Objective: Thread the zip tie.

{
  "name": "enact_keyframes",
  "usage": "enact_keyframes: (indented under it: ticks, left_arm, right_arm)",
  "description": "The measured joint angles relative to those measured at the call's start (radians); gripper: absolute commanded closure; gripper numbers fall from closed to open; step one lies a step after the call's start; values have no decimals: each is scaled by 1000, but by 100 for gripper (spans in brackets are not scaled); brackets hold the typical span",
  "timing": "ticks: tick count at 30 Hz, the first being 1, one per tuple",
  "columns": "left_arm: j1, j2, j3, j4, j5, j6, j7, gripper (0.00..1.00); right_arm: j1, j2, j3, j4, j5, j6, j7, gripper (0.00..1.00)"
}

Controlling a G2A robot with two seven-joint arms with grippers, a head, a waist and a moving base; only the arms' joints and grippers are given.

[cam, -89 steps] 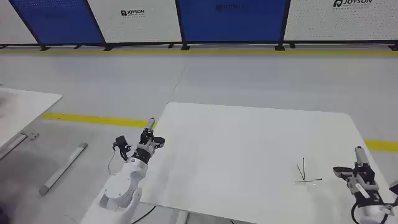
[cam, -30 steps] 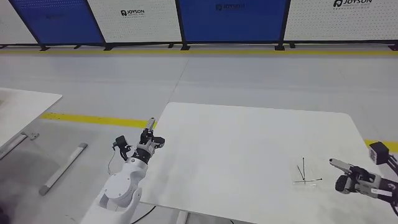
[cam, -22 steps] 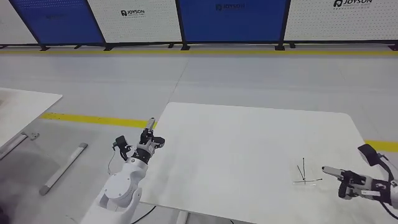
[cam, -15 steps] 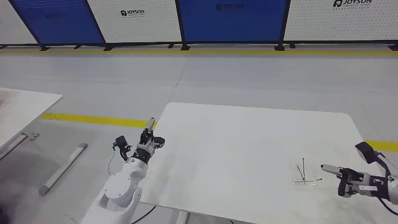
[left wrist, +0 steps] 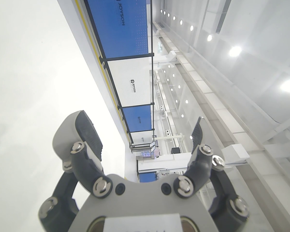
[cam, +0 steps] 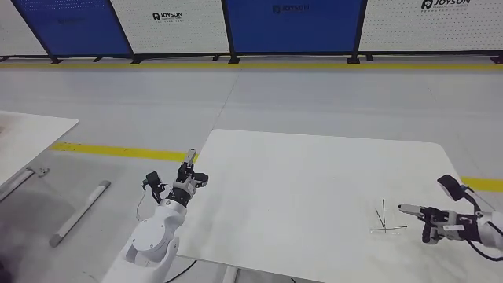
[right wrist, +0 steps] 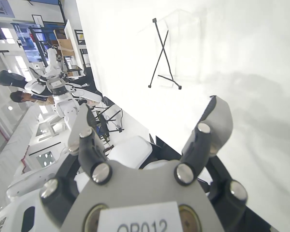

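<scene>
White table (cam: 314, 181) — black zip ties (cam: 383, 214) crossed, maybe on clear film (right wrist: 186, 49).

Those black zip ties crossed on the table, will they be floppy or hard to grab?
The zip ties look thin and narrow, so probably light and bendy. Lying flat on the smooth table, they may slide when pushed and be awkward to pinch.

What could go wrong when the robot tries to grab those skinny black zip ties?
The zip ties lie flat on the table, so the open right claw might slip off them. They also cross each other, so it may lift both or drag the wrong one. They sit well in from the table's edge, so a bump shouldn't knock one off.
</scene>
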Motion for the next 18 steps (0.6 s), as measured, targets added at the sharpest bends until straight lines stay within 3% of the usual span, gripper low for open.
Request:
enact_keyframes:
  ticks: [2,12,13,15,18]
  left_arm:
    - [0,0,0,0,0,0,0,0]
    - [0,0,0,0,0,0,0,0]
    - [0,0,0,0,0,0,0,0]
    - [0,0,0,0,0,0,0,0]
    - [0,0,0,0,0,0,0,0]
  right_arm:
    - [22,2,-25,23,0,-4,0,0]
    - [16,3,-34,19,-8,-10,0,0]
    - [14,3,-40,15,-12,-18,0,6]
    - [10,7,-45,11,-14,-29,0,49]
    - [9,12,-44,15,-10,-26,0,59]
